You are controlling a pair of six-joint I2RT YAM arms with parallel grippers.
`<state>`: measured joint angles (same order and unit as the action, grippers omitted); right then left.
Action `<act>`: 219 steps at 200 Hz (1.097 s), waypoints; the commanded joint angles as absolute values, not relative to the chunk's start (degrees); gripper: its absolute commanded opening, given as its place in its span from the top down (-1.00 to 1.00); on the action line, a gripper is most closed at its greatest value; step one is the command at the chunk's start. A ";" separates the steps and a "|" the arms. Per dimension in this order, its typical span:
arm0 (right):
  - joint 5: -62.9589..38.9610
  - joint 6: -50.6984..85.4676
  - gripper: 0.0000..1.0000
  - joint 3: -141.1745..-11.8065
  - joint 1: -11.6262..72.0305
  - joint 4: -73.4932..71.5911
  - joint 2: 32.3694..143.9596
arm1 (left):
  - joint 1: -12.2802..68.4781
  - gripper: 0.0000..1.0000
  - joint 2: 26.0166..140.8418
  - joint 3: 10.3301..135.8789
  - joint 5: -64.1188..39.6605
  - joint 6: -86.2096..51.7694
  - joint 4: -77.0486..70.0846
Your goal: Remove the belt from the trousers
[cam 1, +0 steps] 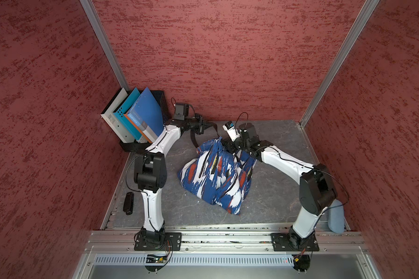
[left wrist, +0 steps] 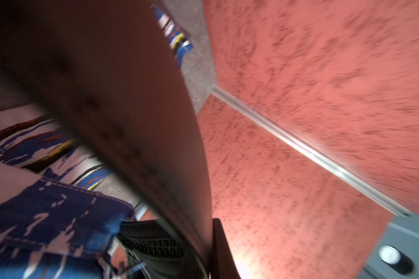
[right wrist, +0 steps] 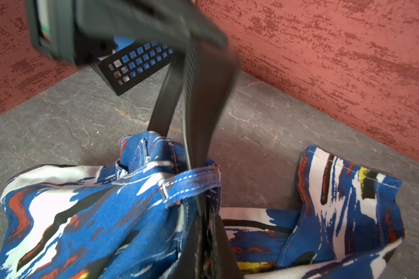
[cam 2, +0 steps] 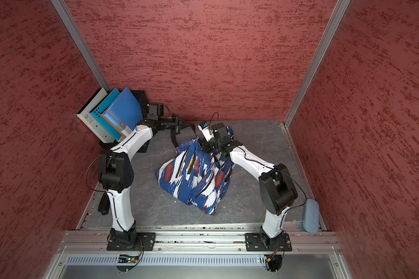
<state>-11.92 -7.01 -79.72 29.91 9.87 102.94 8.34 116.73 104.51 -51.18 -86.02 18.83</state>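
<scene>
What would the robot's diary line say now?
left gripper: shut on belt | right gripper: shut on trousers | belt threaded through loop

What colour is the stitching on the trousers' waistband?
White dashes on blue cloth of the trousers; the stitching shows best in the right wrist view.

The trousers point(cam 1: 211, 174) point(right wrist: 82, 217), printed in blue, white and red-orange brushstrokes with white stitching, sit bunched in a heap on the grey tabletop point(cam 1: 276, 193), the waistband gathered into a raised peak at the far end. The black belt point(cam 1: 192, 140) point(right wrist: 163, 113) passes under a waistband loop, and two flat strands rise leftward from it
</scene>
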 commanded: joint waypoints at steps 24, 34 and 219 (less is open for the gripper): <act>-9.93 -6.98 1.00 -79.39 28.93 27.50 107.43 | -1.00 1.00 103.05 102.94 -49.55 -79.93 17.88; -9.90 -7.03 1.00 -79.89 28.93 27.82 107.63 | -1.03 1.00 101.52 100.59 -47.65 -77.57 19.72; -7.74 -8.55 1.00 -81.46 28.93 29.88 108.85 | -8.88 1.00 83.42 94.21 -21.88 -64.06 35.73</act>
<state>-19.64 -7.99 -86.43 33.69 9.23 105.95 -1.13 89.65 95.39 -31.42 -63.31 47.09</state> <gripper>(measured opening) 0.078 0.070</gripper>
